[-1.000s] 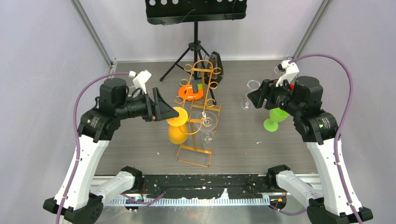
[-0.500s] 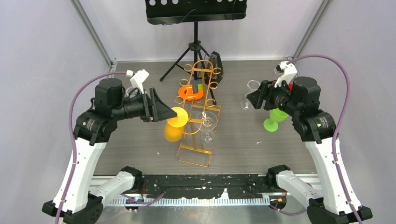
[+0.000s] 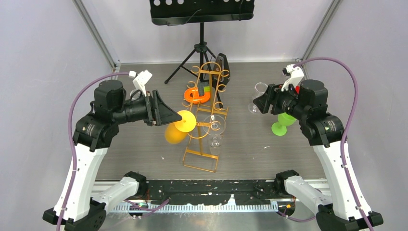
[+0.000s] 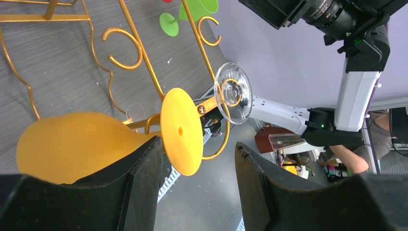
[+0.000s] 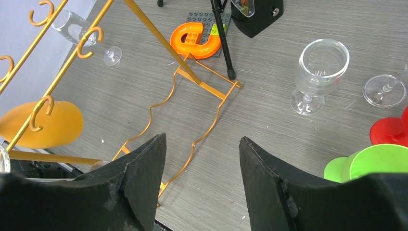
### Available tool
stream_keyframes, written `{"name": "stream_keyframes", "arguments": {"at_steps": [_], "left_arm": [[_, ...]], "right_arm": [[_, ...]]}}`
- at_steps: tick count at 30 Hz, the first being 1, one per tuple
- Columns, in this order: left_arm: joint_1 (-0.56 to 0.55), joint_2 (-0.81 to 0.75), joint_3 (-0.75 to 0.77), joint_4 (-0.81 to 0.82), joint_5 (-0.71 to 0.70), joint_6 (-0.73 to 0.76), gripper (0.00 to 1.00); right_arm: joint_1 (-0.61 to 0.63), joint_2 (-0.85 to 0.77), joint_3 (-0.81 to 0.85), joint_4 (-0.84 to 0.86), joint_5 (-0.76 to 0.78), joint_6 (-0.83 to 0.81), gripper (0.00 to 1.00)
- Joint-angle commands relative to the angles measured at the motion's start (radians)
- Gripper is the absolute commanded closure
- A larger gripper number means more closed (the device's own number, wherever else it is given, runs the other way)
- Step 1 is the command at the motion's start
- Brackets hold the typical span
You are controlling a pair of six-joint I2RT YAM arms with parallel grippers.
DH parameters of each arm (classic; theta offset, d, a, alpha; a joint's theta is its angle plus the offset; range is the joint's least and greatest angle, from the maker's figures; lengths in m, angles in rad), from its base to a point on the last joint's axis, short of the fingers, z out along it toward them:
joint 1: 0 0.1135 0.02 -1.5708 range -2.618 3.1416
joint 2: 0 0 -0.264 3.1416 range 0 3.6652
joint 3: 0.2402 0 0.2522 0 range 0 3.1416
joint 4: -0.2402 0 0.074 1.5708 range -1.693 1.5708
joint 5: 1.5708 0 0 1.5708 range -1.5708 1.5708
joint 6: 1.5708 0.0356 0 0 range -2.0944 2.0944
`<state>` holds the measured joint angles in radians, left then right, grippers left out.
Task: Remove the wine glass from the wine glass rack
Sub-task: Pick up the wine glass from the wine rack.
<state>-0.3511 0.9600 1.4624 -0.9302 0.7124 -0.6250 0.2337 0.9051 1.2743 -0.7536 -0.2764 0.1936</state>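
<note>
Both left jaws and right jaws stood wide, empty; left jaws straddled the orange wine glass (image 4: 180,130) foot. Looked light, slick; I'd have pinched its stem.

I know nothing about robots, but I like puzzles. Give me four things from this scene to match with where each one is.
Things:
1. yellow-orange wine glass
2. black music stand
3. green glass
4. curved orange brick

Places:
A. on a grey studded plate
B. between the left arm's jaws
C. on the table beside the right arm
D. at the far end, behind the wine glass rack

Pairs: 1-B, 2-D, 3-C, 4-A
</note>
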Motion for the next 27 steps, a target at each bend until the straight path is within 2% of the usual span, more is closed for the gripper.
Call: {"name": "stream_keyframes", "arguments": {"at_steps": [1, 27], "left_arm": [[0.004, -0.002, -0.010, 0.068, 0.064, -0.020, 0.46], [0.004, 0.023, -0.092, 0.109, 0.116, -0.020, 0.58]], "right_arm": [[0.004, -0.009, -0.003, 0.049, -0.015, 0.000, 0.36], [0.004, -0.007, -0.020, 0.060, -0.024, 0.000, 0.36]]}}
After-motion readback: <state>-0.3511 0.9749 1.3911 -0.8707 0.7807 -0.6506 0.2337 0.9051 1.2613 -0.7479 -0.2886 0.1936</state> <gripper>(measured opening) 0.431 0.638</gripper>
